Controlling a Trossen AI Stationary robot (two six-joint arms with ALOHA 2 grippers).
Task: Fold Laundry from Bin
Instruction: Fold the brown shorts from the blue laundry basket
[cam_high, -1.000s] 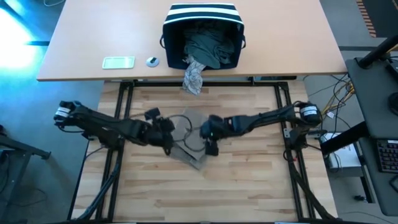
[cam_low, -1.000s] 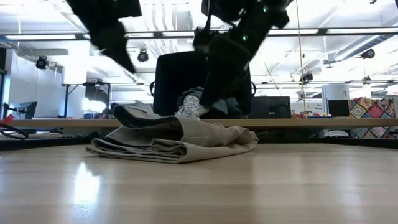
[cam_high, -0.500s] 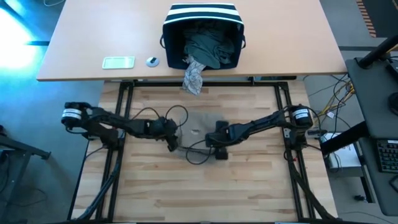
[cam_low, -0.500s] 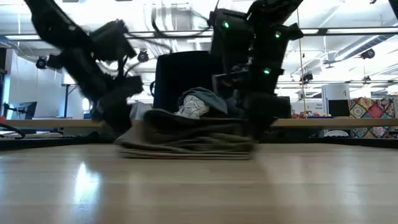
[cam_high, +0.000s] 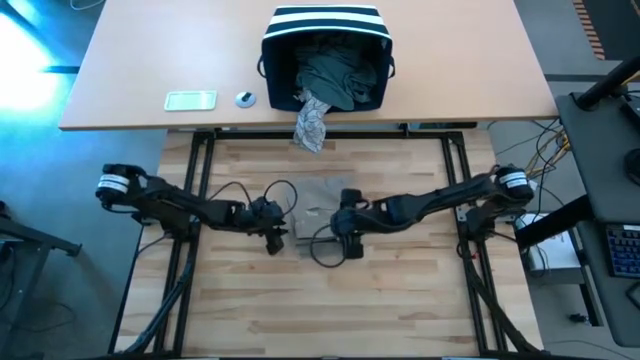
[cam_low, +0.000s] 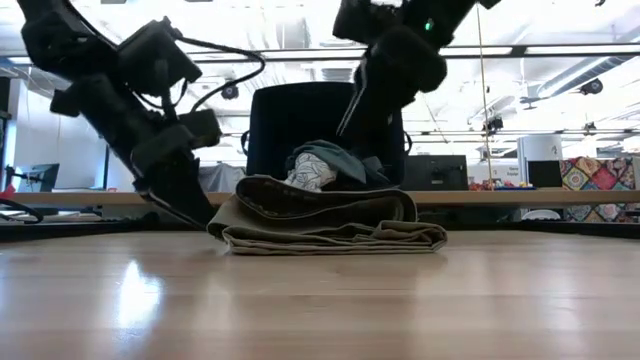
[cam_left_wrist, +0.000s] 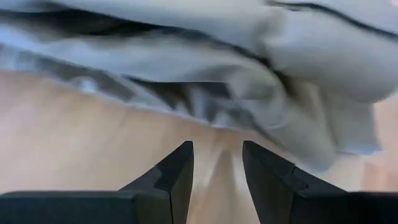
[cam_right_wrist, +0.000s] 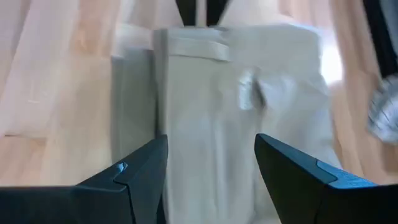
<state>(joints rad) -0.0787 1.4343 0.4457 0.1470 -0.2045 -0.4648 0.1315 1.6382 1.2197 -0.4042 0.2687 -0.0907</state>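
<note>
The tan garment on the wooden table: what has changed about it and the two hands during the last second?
The tan garment was already folded and stayed folded. The left hand came down beside its left edge; the right hand, open, shifted over its right side. Neither holds it. The bin with its laundry stayed put.

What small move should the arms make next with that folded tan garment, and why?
Probably bring both hands in to the garment. The tan garment already lies folded on the table, the left gripper stands open beside its edge with nothing between its jaws, and the right gripper hangs open over it, holding nothing.
</note>
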